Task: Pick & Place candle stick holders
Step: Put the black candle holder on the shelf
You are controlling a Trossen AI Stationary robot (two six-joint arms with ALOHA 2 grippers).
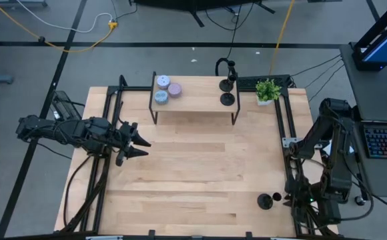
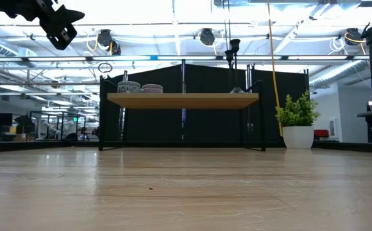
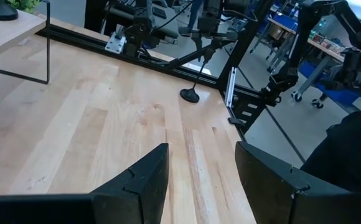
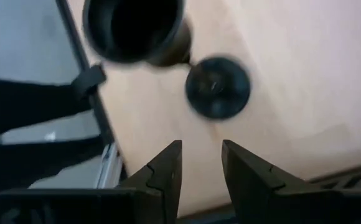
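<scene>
One matte-black candle stick holder (image 1: 265,201) stands on its disc base on the table near the right front corner. In the right wrist view I see its cup top (image 4: 137,28) and its base (image 4: 218,87) from above. Two more holders (image 1: 227,85) (image 1: 227,100) stand on the right end of the small shelf (image 1: 193,101). My right gripper (image 4: 200,155) hovers above and beside the front holder, fingers slightly apart and touching nothing. My left gripper (image 1: 137,143) is open and empty, raised over the table's left side. It also shows in the low view (image 2: 61,25).
Pastel candle tins (image 1: 167,90) sit on the shelf's left end. A small potted plant (image 1: 268,91) stands at the far right. Black frame rails (image 1: 287,127) run along the table's left and right edges. Bare wood (image 1: 200,167) lies between the arms.
</scene>
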